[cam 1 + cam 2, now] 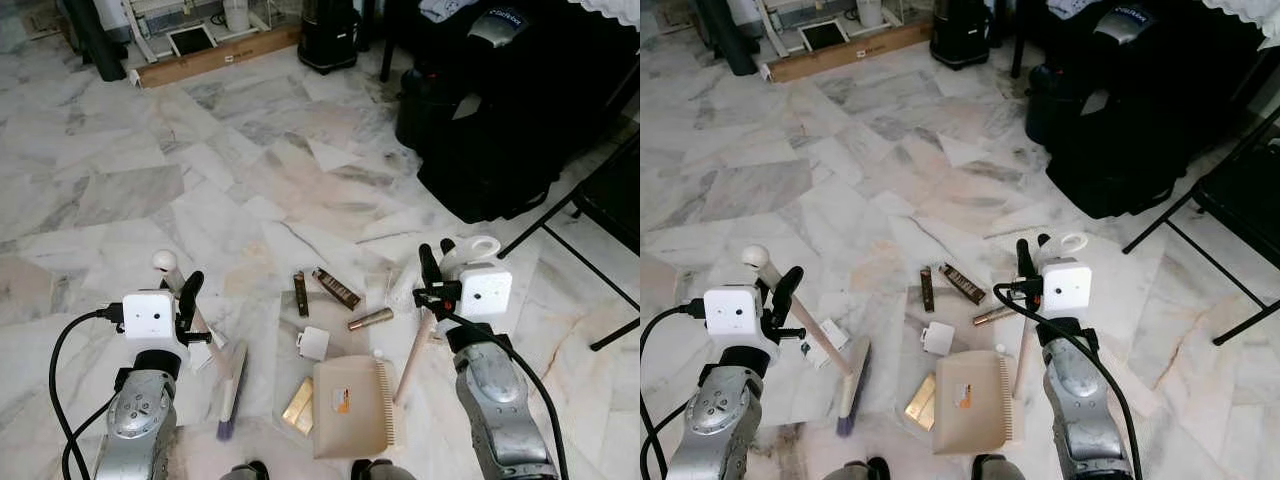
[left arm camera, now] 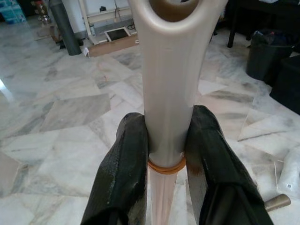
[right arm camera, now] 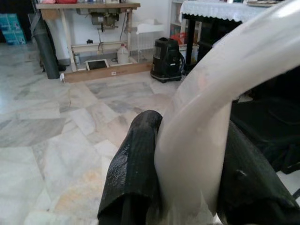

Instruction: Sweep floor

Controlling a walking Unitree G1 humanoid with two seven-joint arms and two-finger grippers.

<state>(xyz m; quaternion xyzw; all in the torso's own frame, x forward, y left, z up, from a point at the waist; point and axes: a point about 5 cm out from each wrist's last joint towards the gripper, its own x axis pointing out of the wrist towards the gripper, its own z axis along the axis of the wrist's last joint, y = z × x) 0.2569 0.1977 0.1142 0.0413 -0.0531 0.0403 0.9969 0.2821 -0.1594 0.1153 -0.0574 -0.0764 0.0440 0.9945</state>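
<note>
Left gripper (image 2: pixel 165 154): both black fingers (image 2: pixel 123 164) clamped on the pale cream plastic broom handle (image 2: pixel 171 84), just above its orange ring.
Right gripper (image 3: pixel 187 164): fingers closed around the white looped plastic dustpan handle (image 3: pixel 206 117).
Broom: long-handled broom with its bristle head resting on the floor, low at the robot's left; handle tilted up to the left gripper.
Dustpan: beige flat plastic pan (image 1: pixel 350 405) with a toothed edge, lying on the floor between the arms; wooden stick (image 1: pixel 412 352) rising to the right gripper.
Litter: gold wrappers (image 1: pixel 298 405) touching the pan's left edge; small white box (image 1: pixel 313 343), two dark brown bars (image 1: pixel 336 288) and brass-coloured tube (image 1: pixel 370 320) just beyond the pan.
Floor: polished grey-white marble tiles (image 1: pixel 150 190).
Obstacles: black bags (image 1: pixel 500 130) and black folding chair frame (image 1: pixel 590 215) ahead on the right; wooden plank (image 1: pixel 215 55) far ahead.
</note>
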